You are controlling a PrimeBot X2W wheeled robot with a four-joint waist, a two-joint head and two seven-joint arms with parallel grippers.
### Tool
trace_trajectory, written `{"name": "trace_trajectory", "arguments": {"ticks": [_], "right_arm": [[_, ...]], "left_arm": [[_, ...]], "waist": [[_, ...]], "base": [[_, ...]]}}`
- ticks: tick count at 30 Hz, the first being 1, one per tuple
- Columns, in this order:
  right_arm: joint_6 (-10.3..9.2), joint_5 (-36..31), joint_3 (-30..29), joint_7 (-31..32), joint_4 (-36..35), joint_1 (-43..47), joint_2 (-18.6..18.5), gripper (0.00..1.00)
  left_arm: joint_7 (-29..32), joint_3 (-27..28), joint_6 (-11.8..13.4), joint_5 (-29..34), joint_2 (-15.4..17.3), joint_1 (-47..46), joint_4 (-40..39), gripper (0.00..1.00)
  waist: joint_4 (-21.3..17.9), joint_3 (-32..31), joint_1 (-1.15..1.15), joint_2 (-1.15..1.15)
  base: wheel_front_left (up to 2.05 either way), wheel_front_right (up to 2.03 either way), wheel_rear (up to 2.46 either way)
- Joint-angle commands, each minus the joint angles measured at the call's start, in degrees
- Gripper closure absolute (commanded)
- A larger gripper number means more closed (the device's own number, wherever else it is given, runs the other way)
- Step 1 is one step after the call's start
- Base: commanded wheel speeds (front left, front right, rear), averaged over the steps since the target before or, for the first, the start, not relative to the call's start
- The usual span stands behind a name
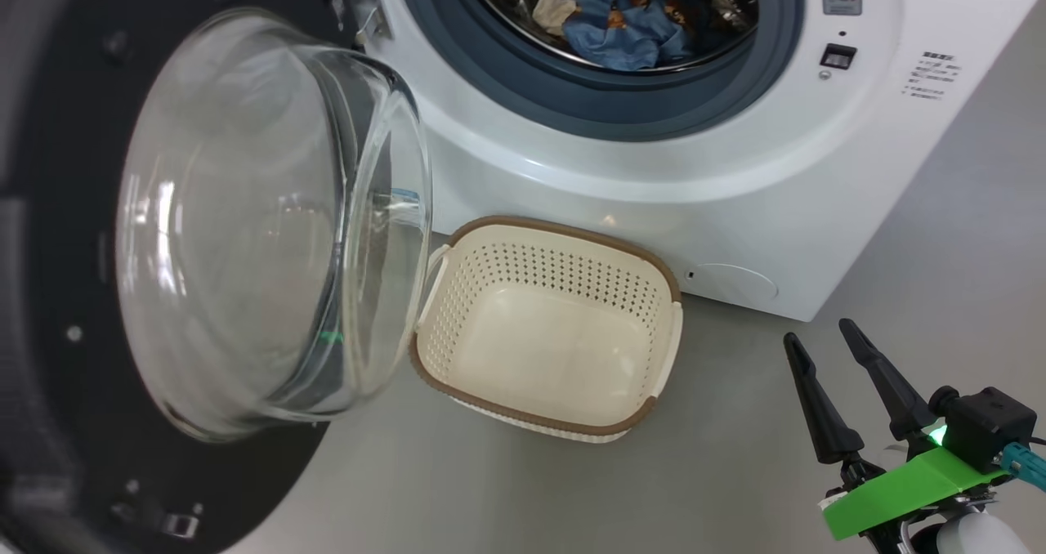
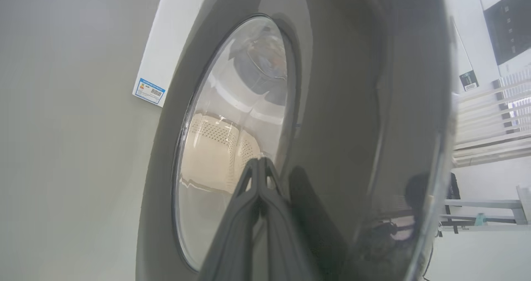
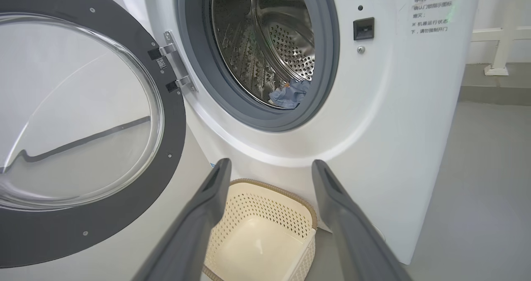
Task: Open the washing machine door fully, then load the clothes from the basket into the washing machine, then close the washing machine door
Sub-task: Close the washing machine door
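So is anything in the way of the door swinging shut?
Nothing visible blocks it. The clothes lie inside the drum, clear of the gasket. The basket stands empty on the floor, seemingly lower than the washing machine door. The right end effector hangs open off to the side.

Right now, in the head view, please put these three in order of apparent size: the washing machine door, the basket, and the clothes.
1. washing machine door: largest, though its nearness to the camera enlarges it.
2. basket: clearly smaller.
3. clothes: smallest, and partly cut off by the top edge.
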Motion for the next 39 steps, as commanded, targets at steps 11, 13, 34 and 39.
{"name": "trace_trajectory", "arguments": {"ticks": [11, 13, 34, 39], "right_arm": [[0.09, -0.4, 0.5, -0.3, -1.4, 1.7, 1.1, 0.0], [0.09, -0.4, 0.4, -0.3, -1.4, 1.8, 1.1, 0.0], [0.09, -0.7, -1.1, -0.3, -1.7, 2.3, 3.0, 0.0], [0.09, -0.7, -1.5, -0.3, -1.8, 2.1, 3.6, 0.0]], "left_arm": [[1.5, -2.3, -0.4, -1.0, -0.5, -0.5, -8.3, 1.0], [1.5, -2.7, -0.4, -1.1, -0.8, -0.6, -8.6, 1.0], [-3.7, -8.4, -0.4, 1.7, -7.3, -7.0, -9.7, 1.0], [-6.2, -9.3, -0.4, 2.9, -8.1, -7.7, -9.2, 1.0]], "waist": [[-5.1, -2.0, 0.0, 0.0], [-5.6, -2.1, 0.0, 0.0], [-17.3, -1.7, 0.0, 0.0], [-20.0, -1.2, 0.0, 0.0]], "base": [[0.0, 0.0, 0.0], [0.0, 0.0, 0.0], [0.0, 0.0, 0.0], [0.0, 0.0, 0.0]]}}
